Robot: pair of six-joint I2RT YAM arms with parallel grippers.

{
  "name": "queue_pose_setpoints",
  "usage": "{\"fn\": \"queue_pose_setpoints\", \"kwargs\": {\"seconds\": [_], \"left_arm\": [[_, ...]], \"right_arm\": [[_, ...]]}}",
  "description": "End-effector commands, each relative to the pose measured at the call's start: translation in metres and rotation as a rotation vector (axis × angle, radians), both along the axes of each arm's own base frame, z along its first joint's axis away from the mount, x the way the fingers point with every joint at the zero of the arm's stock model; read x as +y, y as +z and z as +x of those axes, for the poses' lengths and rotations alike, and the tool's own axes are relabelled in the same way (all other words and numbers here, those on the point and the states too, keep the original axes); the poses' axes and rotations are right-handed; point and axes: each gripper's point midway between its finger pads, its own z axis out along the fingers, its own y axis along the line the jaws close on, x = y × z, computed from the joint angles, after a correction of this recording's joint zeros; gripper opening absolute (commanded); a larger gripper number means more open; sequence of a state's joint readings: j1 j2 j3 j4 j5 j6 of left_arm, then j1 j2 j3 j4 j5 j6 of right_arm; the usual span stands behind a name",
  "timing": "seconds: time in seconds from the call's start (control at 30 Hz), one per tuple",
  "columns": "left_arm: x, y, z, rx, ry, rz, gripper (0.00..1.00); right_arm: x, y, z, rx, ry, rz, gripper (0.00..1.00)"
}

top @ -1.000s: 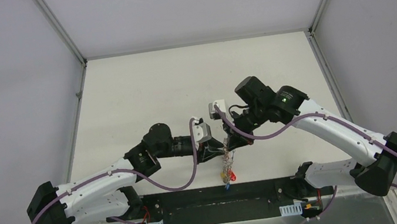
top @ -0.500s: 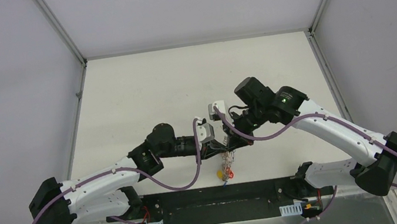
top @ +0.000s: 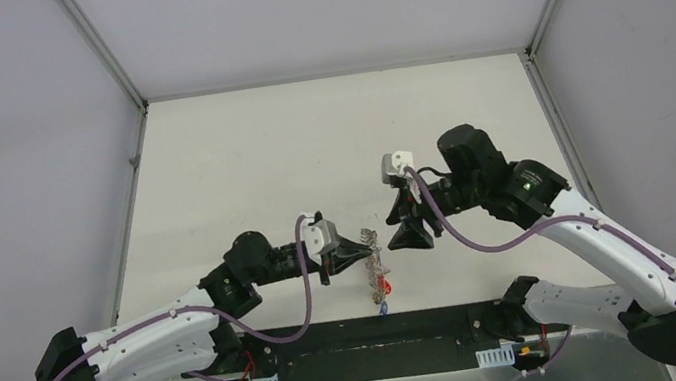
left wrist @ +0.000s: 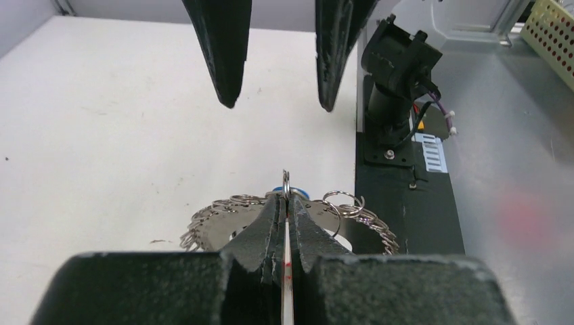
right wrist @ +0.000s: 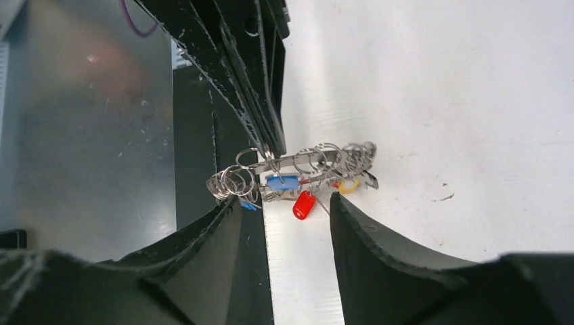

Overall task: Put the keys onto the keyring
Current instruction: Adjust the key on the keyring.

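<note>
Hanging over the near edge of the white table (top: 307,145) in the top view, the large grey metal keyring (top: 374,264) was pinched by the black two-finger left gripper (top: 351,250). Its fringe of small silver rings (top: 382,285) dangled below. The black right gripper (top: 411,233) sat just beside the bunch without touching it, its jaws parted and holding nothing.

From the left wrist, that gripper's fingers were pressed tight together on a thin wire loop at the rim, with the silver bunch fanned out behind. The other arm's two dark fingers stood apart opposite, clear of the metal.

From the right wrist, the wide-set fingers framed the bunch from below. A red plastic key head (right wrist: 304,205), a blue one (right wrist: 282,182) and a yellow one (right wrist: 348,184) hung among the silver.

No loose key lay anywhere in these views, so the threading looked largely done. Whether every key sat fully on the ring could not be told. What seemed left was checking that and setting the bunch down.
</note>
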State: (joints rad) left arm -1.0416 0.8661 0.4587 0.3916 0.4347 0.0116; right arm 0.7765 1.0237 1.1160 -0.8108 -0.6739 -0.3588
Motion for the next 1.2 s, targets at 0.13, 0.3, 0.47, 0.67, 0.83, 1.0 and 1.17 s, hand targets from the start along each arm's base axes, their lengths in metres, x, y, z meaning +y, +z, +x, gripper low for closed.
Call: {"fn": "queue_pose_setpoints", "kwargs": {"seconds": [0.13,0.3,0.47,0.67,0.83,1.0,1.17], "left_arm": [[0.028,0.080,-0.011,-0.213,0.033,-0.374,0.00],[0.037,0.095,-0.026,-0.275,-0.019,-0.472,0.00],[0.041,0.101,-0.034,-0.303,-0.045,-0.514,0.00],[0.045,0.106,-0.035,-0.314,-0.044,-0.533,0.00],[0.046,0.109,-0.036,-0.319,-0.043,-0.543,0.00],[0.045,0.111,-0.036,-0.321,-0.045,-0.546,0.00],[0.043,0.109,-0.035,-0.317,-0.046,-0.535,0.00]], "right_arm": [[0.018,0.046,-0.006,0.041,0.079,0.264,0.53],[0.026,0.059,-0.006,0.019,0.113,0.360,0.50],[0.026,0.064,-0.020,0.066,0.180,0.394,0.43],[0.025,0.060,-0.021,0.070,0.189,0.392,0.30],[0.027,0.056,-0.020,0.092,0.192,0.383,0.27],[0.031,0.052,-0.020,0.139,0.207,0.382,0.21],[0.035,0.048,-0.019,0.175,0.211,0.393,0.10]]}}
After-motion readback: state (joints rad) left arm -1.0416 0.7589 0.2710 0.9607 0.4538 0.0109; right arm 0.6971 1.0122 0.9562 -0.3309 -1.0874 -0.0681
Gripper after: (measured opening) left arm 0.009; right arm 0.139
